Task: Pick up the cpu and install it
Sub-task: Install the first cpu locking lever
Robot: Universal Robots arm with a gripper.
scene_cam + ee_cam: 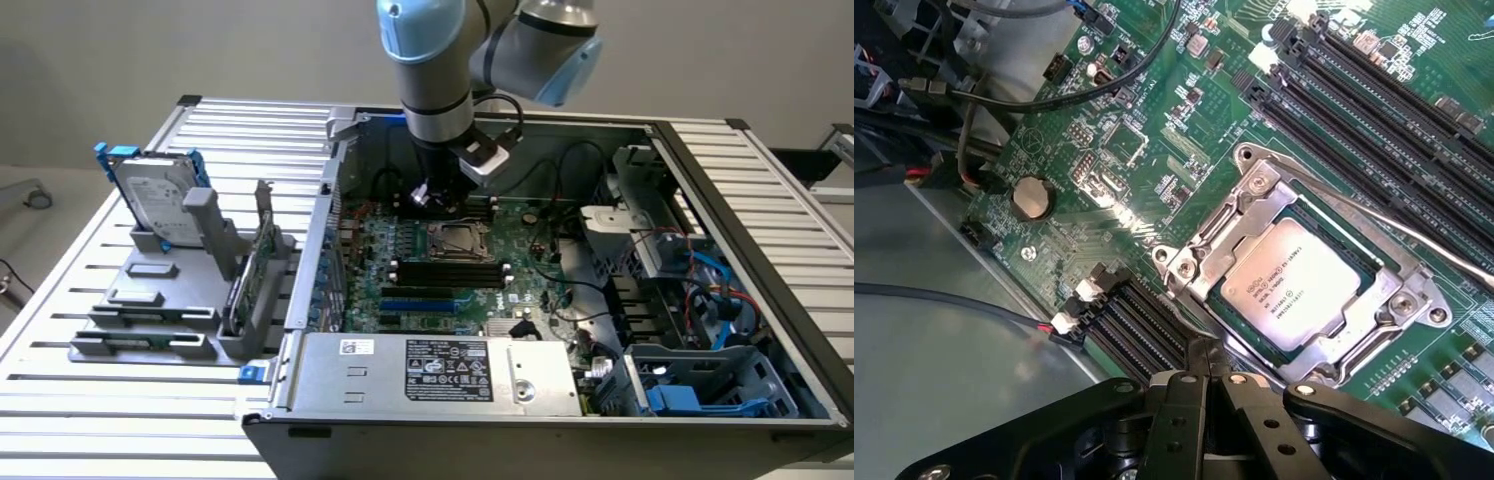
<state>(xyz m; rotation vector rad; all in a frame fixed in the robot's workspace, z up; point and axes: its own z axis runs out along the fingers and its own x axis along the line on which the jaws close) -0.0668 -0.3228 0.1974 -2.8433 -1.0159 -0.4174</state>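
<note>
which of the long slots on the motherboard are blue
Just one, on the power supply side of the black slots, in the exterior view. The slots between it and the cpu socket are black.

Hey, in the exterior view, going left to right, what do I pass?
Hard drive standing in its blue frame → grey fixture stand → computer case side wall → cpu in the motherboard socket → blue cables → blue plastic bay.

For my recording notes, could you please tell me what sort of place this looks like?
Probably a robotics test bench for computer assembly: an open PC case on a slatted aluminium table, the cpu in its motherboard socket, and a hard drive in a fixture.
</note>
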